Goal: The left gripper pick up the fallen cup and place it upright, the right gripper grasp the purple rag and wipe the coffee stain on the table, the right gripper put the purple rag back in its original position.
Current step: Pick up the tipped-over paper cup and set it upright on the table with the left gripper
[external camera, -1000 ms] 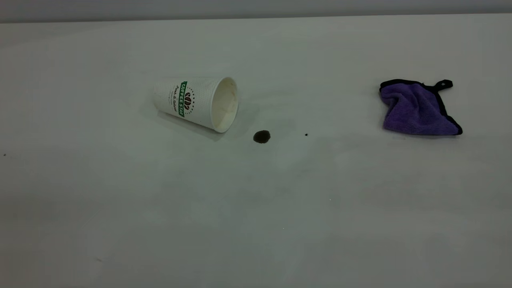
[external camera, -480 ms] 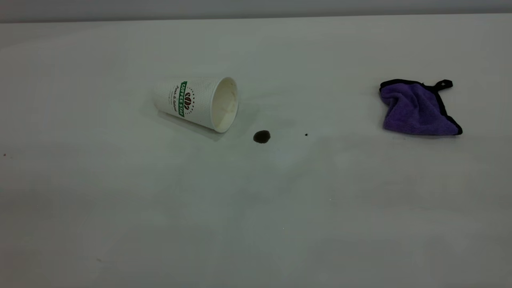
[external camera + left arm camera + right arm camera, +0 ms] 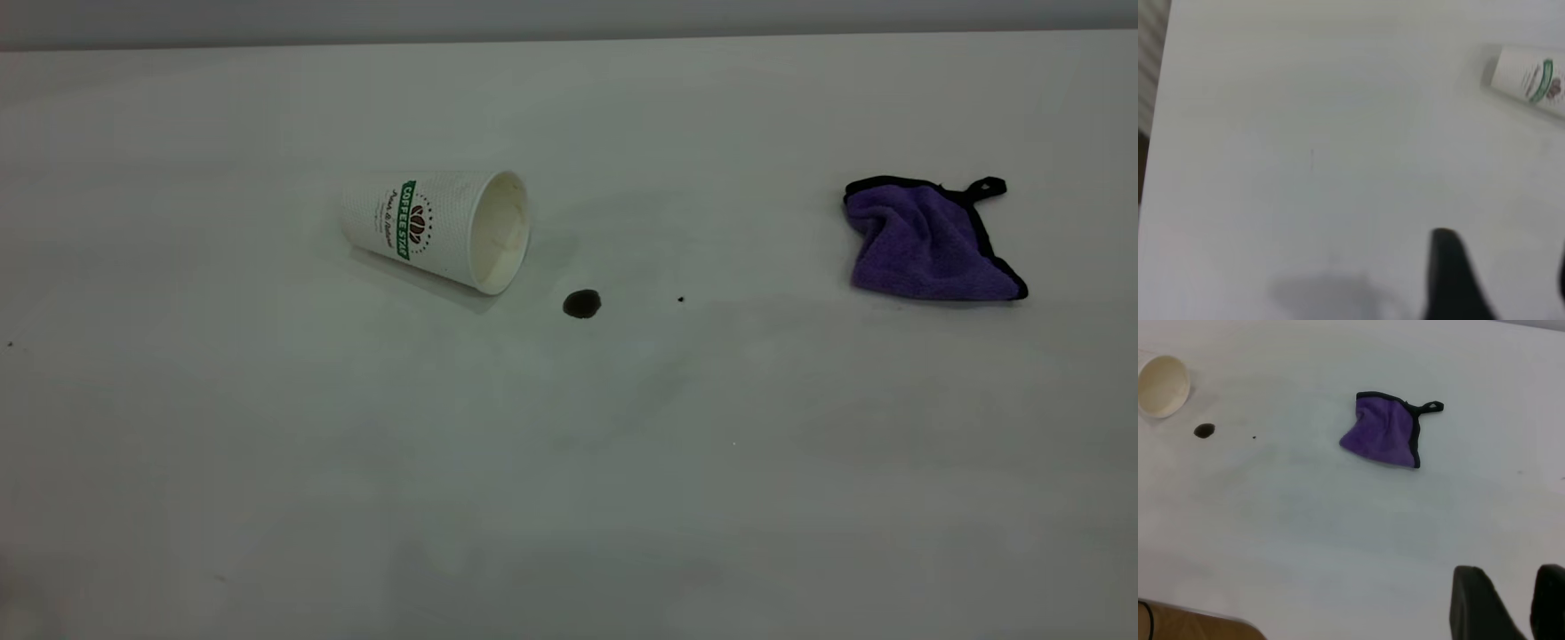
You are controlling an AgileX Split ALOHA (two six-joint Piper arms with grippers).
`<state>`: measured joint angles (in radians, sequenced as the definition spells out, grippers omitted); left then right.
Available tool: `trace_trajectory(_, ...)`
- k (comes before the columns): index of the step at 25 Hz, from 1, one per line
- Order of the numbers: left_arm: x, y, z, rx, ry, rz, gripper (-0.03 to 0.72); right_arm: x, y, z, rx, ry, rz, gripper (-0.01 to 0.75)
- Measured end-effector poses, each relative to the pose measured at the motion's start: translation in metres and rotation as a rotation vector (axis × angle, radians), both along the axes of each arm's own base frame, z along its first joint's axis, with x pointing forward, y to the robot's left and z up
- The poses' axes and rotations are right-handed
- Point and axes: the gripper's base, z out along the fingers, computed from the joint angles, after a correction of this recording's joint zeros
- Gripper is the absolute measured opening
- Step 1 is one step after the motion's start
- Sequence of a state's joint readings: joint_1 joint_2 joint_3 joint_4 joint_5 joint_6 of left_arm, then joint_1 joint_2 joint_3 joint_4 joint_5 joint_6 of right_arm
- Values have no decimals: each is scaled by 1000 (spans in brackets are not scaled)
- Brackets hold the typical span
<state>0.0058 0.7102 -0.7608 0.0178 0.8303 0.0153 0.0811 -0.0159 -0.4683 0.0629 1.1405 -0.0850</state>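
The left gripper (image 3: 1501,280), fingers spread, hovers well short of the fallen cup (image 3: 440,228); the right gripper (image 3: 1511,603), slightly parted, hangs well short of the purple rag (image 3: 1386,437).

Grey wall (image 3: 569,18) behind white tabletop

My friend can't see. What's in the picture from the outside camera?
A white paper cup lies on its side on a white table, its open mouth facing right. A small dark coffee stain sits just right of it, and a crumpled purple rag lies far right. No robot arms show.
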Motion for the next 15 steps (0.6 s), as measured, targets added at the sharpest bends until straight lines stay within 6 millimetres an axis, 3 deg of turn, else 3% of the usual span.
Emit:
trace_trajectory(2,25,0,4,9,11,-20,625,0,0,0,0,0,0,238)
trace_trajectory(4,47,0,3,13,35,-28,691,0,0,0,0,0,0,238)
trace_trajectory(9,103,-16,-15,36,129,-105,702,0,0,0,0,0,0,238)
trace_trajectory(15,170,-62,-59,153,235,-166,699,0,0,0,0,0,0,238)
